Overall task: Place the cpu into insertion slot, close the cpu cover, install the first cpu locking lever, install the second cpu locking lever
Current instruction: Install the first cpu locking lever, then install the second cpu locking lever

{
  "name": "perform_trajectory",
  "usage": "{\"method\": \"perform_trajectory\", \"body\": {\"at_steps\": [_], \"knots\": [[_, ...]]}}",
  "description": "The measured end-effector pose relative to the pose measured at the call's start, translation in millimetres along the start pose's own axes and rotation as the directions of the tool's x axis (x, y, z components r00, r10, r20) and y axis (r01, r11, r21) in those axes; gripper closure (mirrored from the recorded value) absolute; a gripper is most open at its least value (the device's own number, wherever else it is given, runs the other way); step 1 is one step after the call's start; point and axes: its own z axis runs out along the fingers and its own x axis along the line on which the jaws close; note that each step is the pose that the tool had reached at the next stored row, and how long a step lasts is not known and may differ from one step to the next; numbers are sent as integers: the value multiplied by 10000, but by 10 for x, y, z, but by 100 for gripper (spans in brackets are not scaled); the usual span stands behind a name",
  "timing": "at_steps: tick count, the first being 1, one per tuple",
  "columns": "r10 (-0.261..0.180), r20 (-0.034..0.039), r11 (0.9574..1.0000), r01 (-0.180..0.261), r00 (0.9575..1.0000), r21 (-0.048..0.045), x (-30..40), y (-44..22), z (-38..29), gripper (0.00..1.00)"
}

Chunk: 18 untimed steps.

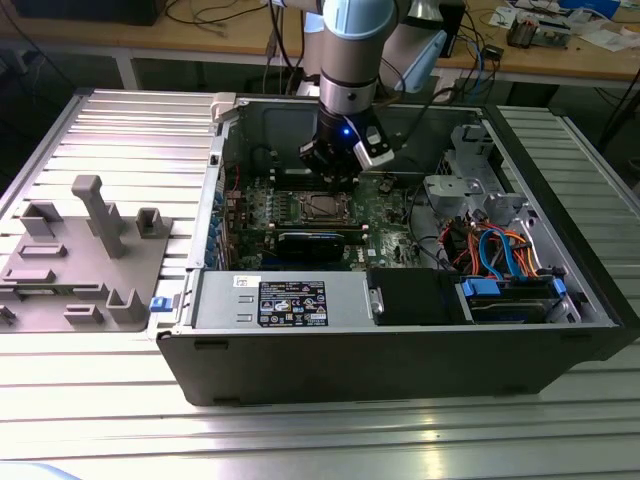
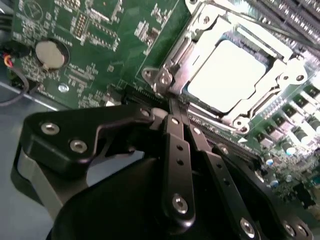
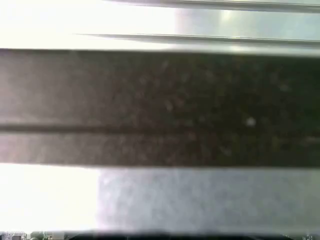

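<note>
The cpu [image 2: 227, 75] lies flat in the insertion slot [image 2: 170, 57], its silver top bright in the second wrist view. The cpu cover [image 2: 207, 22] lies down around it as a silvery frame with the chip showing through its window. My gripper [image 2: 172, 112] is shut, its black fingers [image 2: 176, 150] pressed together, and the tips sit at the socket's edge beside a metal tab [image 2: 162, 77]. In the exterior view the gripper [image 1: 335, 178] hangs just behind the slot [image 1: 322, 207] inside the open computer case [image 1: 400, 350]. I cannot make out how the locking levers stand.
The green motherboard [image 2: 100, 30] carries a round coin battery [image 2: 48, 54] and rows of black card slots [image 2: 235, 145]. Coloured cables [image 1: 495, 250] and a drive cage [image 1: 470, 190] fill the case on the exterior view's right. A grey fixture tray [image 1: 80, 260] lies outside, left.
</note>
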Motion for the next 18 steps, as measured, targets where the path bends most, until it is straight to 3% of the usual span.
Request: {"method": "perform_trajectory", "body": {"at_steps": [4,18], "knots": [[0,0,10000,0,10000,1,-1,3,-39,89],[0,-1,10000,0,10000,5,0,-30,-42,89]]}}
